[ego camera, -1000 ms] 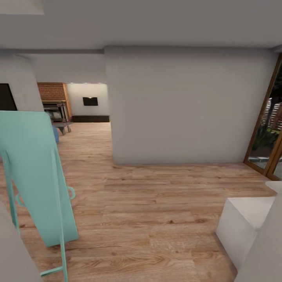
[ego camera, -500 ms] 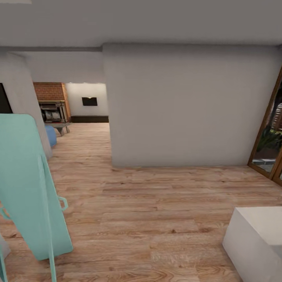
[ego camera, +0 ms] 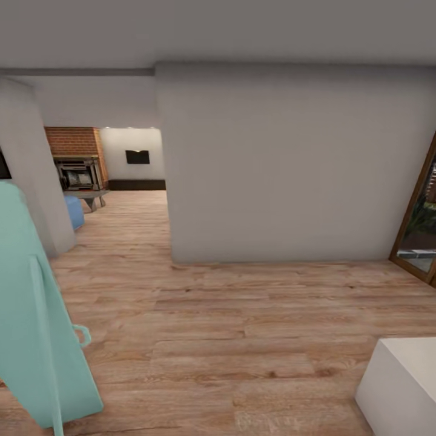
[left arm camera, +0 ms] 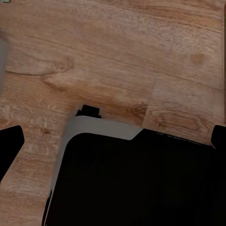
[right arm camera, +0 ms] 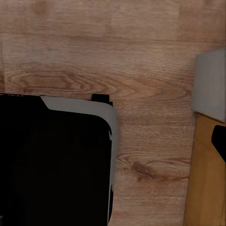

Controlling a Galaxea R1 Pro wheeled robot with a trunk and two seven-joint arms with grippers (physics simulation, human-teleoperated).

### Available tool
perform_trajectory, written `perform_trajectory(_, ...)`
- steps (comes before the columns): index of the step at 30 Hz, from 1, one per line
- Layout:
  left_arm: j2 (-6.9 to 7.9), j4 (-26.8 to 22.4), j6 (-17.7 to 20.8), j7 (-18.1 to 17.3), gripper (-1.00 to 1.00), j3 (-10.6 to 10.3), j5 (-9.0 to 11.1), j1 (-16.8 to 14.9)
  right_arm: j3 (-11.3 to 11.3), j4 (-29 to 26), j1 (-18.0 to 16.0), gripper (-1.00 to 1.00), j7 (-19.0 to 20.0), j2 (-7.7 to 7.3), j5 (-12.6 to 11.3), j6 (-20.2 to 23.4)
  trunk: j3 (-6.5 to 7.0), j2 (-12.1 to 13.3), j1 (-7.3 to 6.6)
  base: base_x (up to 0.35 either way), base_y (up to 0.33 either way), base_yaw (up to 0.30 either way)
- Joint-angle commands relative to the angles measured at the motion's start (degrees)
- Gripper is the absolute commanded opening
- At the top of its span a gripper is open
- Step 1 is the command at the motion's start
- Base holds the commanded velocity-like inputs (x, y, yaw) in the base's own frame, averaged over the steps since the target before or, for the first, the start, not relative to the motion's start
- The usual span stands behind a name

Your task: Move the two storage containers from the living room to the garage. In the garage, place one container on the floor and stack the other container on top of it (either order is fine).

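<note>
Wood plank floor [ego camera: 242, 339] fills the lower frame; a brick fireplace [ego camera: 75, 163] sits far upper left. Both containers are out of sight. Fingers' opening cannot be told in either wrist view.

Light wood plank floor [ego camera: 242, 327] runs across the room and on through an opening toward a farther space. A broad plain grey-white wall [ego camera: 290, 163] stands straight ahead, under a flat pale ceiling [ego camera: 218, 30]. Left of it, through the opening, a red brick fireplace [ego camera: 75, 160] stands with a blue seat [ego camera: 74, 212] near its foot, and a dark panel [ego camera: 137, 157] hangs on the far white wall under small ceiling lights. A wood-framed glass door [ego camera: 418, 230] stands at the right edge, greenery behind it. A mint-green folding frame [ego camera: 36, 327] leans at the left. A white block [ego camera: 399, 387] sits at lower right.
</note>
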Motion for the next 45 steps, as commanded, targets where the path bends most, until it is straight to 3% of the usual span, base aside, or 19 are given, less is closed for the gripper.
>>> perform_trajectory(1, 0.01, 0.1, -0.1, -0.2, 1.0, -0.2, 0.5, -0.1, 0.4, 0.2, -0.1, 1.0, 0.1, -0.01, -0.1, -0.3, -0.1, -0.1, 0.05, 0.322, 0.0, 0.0)
perform_trajectory(45, -0.19, 0.1, 0.3, -0.2, 1.0, -0.3, 0.2, -0.1, 0.0, 0.2, -0.1, 1.0, 0.0, 0.56, -0.4, -0.4, -0.1, -0.1, 0.05, 0.322, 0.0, 0.0)
